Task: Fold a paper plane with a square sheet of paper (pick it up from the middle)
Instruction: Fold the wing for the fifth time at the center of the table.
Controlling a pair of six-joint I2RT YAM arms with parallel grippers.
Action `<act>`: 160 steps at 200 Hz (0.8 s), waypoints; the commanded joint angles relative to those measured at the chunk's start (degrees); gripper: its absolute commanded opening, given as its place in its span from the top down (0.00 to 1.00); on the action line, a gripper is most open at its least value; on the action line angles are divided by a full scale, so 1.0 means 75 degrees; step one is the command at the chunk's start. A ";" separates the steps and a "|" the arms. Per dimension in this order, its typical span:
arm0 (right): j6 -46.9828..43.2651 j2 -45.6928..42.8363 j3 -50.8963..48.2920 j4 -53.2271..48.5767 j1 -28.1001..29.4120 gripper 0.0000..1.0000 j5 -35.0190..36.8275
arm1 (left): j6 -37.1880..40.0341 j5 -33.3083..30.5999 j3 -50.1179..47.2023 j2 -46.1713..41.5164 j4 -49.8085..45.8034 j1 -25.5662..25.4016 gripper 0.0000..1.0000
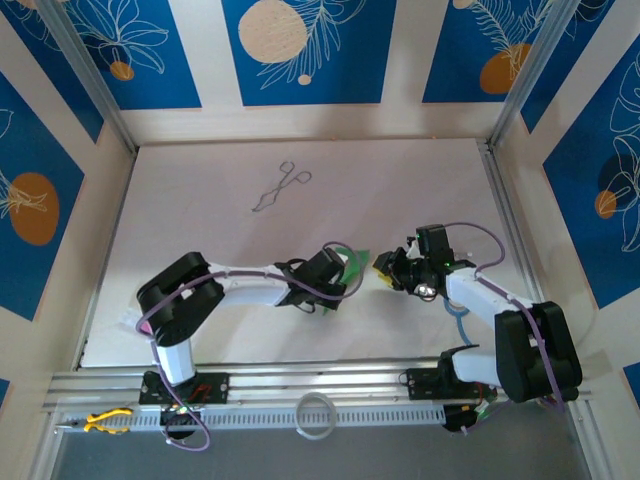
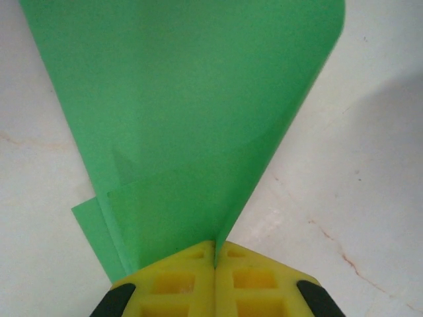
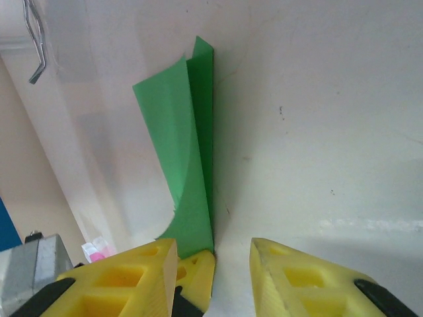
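The green sheet of paper (image 2: 185,119) is folded in layers along a centre crease into a tapering, dart-like paper plane shape. My left gripper (image 2: 215,254) is shut on its narrow end at the crease and holds it just above the table (image 1: 300,220). In the top view the paper (image 1: 357,262) sits between my left gripper (image 1: 348,272) and right gripper (image 1: 383,268) near the table's middle front. My right gripper (image 3: 213,254) is open, its yellow fingers (image 3: 152,267) either side of the left gripper's tip. The paper (image 3: 185,145) stands edge-up just beyond them.
Thin metal forceps (image 1: 282,187) lie at the back centre of the table, also visible as forceps (image 3: 36,39) in the right wrist view. A small pink item (image 3: 99,251) sits near the left arm's base. Panel walls (image 1: 60,200) enclose the table on three sides.
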 commanded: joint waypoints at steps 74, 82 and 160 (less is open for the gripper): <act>-0.0215 0.0257 -0.0303 0.0994 0.0177 0.66 -0.0924 | -0.1426 0.2619 -0.1103 -0.0003 0.2886 0.0974 1.00; -0.0256 0.0320 -0.0283 0.1064 0.0231 0.67 -0.0964 | -0.1502 0.2713 -0.1138 0.0023 0.2979 0.1000 1.00; -0.0560 0.0789 -0.0127 0.1512 0.0729 0.75 -0.1007 | -0.2132 0.2991 -0.1679 0.0065 0.3956 0.1236 1.00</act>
